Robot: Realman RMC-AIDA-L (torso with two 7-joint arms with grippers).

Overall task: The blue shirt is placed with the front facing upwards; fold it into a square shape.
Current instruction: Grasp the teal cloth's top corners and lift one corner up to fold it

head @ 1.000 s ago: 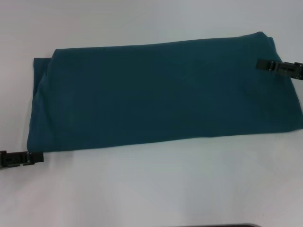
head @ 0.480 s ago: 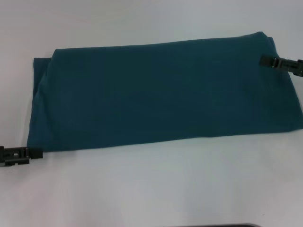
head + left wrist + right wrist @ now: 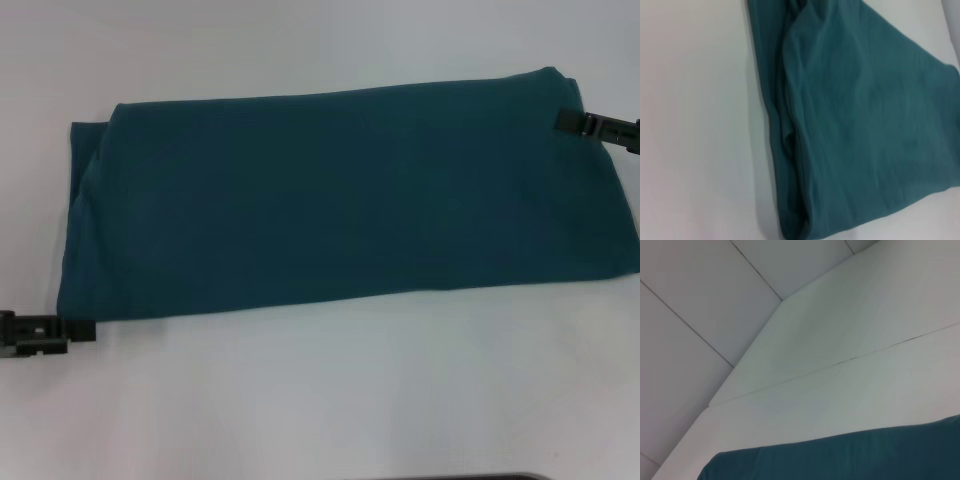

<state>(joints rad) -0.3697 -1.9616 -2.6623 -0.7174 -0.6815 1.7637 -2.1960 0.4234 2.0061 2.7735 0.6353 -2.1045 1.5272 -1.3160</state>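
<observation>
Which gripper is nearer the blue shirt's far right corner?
Right. The right gripper overlaps the blue shirt at that corner; the left gripper sits at the opposite near left corner.

Right hand (image 3: pixel 598 127): drawn further toward the right edge of the head view than a second ago, with less of it overlapping the far right corner of the blue shirt (image 3: pixel 340 195).
Left hand (image 3: pixel 45 333): shifted only slightly beside the shirt's near left corner.
</observation>
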